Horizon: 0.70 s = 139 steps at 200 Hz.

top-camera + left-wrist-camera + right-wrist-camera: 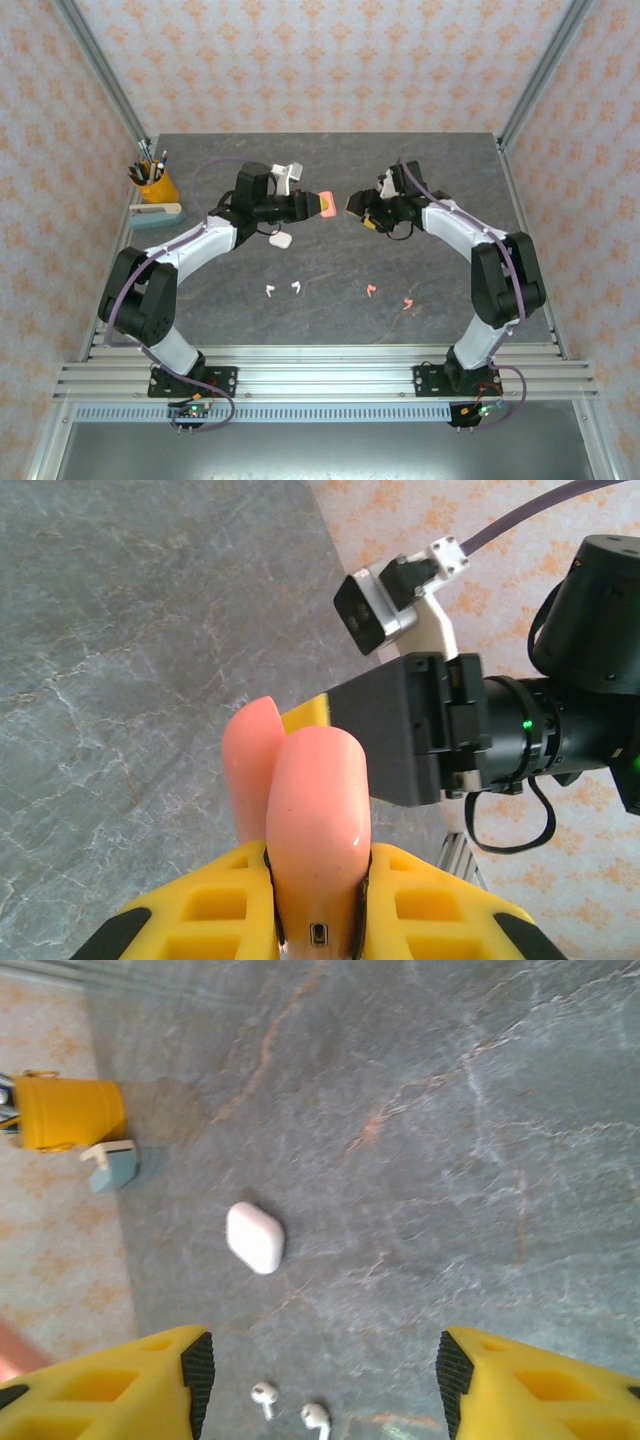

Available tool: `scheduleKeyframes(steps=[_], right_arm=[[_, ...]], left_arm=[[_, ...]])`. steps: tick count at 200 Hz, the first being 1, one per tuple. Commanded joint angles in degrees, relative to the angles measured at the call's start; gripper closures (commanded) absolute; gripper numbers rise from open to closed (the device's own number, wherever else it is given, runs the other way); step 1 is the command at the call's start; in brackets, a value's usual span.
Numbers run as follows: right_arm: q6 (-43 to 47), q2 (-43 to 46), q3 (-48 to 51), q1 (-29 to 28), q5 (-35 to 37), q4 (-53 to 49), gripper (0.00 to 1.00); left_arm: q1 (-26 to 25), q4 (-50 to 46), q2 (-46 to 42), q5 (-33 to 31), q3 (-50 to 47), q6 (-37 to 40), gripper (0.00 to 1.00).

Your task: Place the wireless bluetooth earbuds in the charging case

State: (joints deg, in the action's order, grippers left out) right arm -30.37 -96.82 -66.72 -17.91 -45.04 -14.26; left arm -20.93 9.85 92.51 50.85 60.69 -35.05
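My left gripper (pixel 318 880) is clamped on the pink case (pixel 318 810) and holds it up off the table (pixel 330 260). The free end points at the right gripper (pixel 357 204), I reckon so that one can get at the lid. The right fingers (pixel 150 1380) are apart with nothing between them, just beside the case. None of the buds are in: two white (pixel 270 291) and two pink (pixel 371 290) lie on the table nearer the bases. The white case (pixel 281 240) sits by the left wrist.
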Motion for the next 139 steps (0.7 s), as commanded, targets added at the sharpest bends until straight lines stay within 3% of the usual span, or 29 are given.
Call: scheduleKeyframes(steps=[1,53,139], right_arm=[[2.0,3.6,0.4,0.8,-7.9,1.9,0.41],[2.4,3.3,-1.0,0.8,-16.0,4.1,0.54],[4.1,5.1,-1.7,1.2,-15.7,1.4,0.58]], left_arm=[[0.6,3.1,0.5,4.9,2.9,-0.8,0.95],[0.8,3.7,3.3,10.6,6.9,-2.1,0.96],[0.8,1.8,4.8,10.9,8.4,-1.2,0.98]])
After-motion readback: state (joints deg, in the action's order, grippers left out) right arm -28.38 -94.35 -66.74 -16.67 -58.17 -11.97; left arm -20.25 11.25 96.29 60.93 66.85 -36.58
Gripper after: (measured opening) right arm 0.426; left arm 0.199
